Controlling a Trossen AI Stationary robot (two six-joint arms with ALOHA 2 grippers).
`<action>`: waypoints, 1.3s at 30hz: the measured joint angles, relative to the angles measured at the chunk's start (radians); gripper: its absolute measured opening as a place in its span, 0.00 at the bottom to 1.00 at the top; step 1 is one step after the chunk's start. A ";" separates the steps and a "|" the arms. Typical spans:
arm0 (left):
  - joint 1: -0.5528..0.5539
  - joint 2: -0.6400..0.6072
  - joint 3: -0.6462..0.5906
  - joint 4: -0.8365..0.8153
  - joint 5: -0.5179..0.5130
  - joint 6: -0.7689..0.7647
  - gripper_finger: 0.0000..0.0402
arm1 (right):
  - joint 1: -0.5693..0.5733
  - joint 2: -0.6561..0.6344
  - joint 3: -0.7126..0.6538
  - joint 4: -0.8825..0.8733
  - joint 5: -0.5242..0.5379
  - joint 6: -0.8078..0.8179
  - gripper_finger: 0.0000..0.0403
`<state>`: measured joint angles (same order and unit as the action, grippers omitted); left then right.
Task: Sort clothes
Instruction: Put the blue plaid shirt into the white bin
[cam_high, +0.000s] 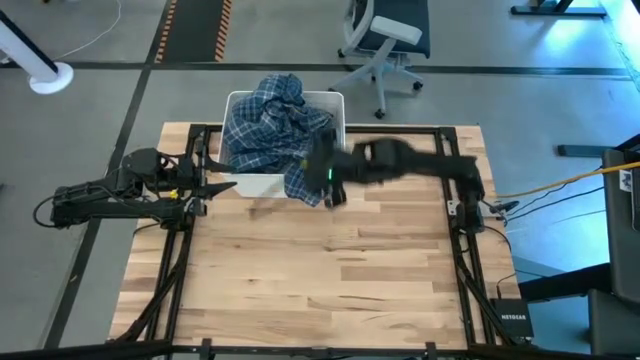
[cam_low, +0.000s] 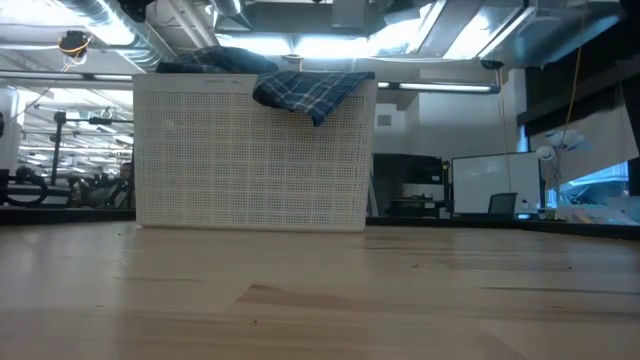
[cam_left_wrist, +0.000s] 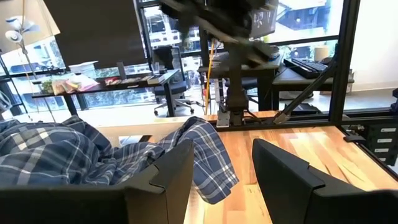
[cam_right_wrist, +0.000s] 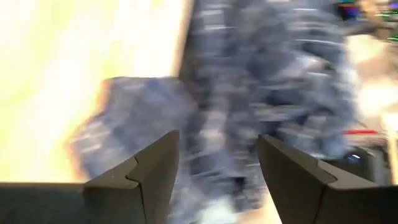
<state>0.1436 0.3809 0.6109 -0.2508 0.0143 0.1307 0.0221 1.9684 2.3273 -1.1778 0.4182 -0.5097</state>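
Spread right jaws hover over plaid shirt (cam_high: 275, 130) draped across bin (cam_high: 262, 185).

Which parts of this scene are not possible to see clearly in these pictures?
- Inside of the white perforated plastic bin: low view shows only its wall; in the high view the blue-white plaid fabric shirt covers it, so other clothes cannot be told.
- Right end effector: motion-blurred in the high view.
- Right wrist view: shirt smeared by blur, folds unreadable.
- Left wrist view: the bin's near side is cut off behind the left end effector.
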 joint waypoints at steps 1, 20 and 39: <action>0.000 0.000 0.000 0.000 0.000 0.000 0.40 | 0.035 0.010 0.000 -0.040 0.003 0.019 0.58; 0.000 0.000 0.000 -0.001 0.000 -0.017 0.40 | 0.259 0.180 -0.419 -0.184 0.186 0.294 0.58; 0.000 0.003 0.000 0.006 0.000 0.000 0.40 | 0.083 0.154 -0.083 0.136 0.518 -0.124 0.58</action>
<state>0.1440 0.3844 0.6106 -0.2447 0.0143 0.1303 0.1052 2.1220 2.2446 -1.0413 0.9360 -0.6337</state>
